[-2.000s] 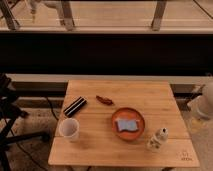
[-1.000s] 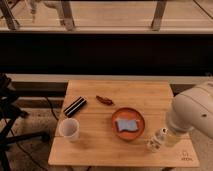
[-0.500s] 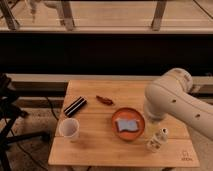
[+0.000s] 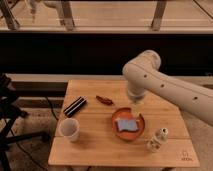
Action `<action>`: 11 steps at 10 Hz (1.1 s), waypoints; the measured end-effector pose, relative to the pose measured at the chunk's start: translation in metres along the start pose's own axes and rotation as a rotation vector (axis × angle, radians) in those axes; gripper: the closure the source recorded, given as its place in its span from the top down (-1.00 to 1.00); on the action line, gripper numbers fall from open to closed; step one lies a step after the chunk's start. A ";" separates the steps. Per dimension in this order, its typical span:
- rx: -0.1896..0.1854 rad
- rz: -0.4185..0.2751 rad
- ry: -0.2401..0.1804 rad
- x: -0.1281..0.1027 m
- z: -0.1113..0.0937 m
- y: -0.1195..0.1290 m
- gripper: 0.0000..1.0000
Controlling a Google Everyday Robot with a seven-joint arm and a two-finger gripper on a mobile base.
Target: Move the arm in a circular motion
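Wood in a pale tone is making up the small desk (image 4: pixel 100 147), which is standing on a speckled floor (image 4: pixel 30 150) before a dark wall (image 4: pixel 75 52), with a light railing (image 4: pixel 100 22) running above it. The cream-white arm (image 4: pixel 150 75) is arching in from the right over the desk's far half, and its slim pincer (image 4: pixel 135 105) is holding a clear glass high above the far rim of an orange plate (image 4: pixel 141 122). A blue-grey sponge (image 4: pixel 126 124) is lying in the plate. A white cup (image 4: pixel 70 129) is standing near the front left, a black case (image 4: pixel 75 106) is lying behind it, and a reddish-brown item (image 4: pixel 104 100) is lying just beyond. One small pale bottle is standing at the front right. A black stand (image 4: pixel 7 110) is sitting left of the desk.
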 end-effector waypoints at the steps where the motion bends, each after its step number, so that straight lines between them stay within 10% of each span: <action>1: 0.001 -0.019 -0.003 0.000 0.005 -0.021 0.60; 6: -0.002 -0.043 -0.012 0.025 0.030 -0.099 0.60; 11: -0.041 0.120 0.001 0.122 0.065 -0.123 0.60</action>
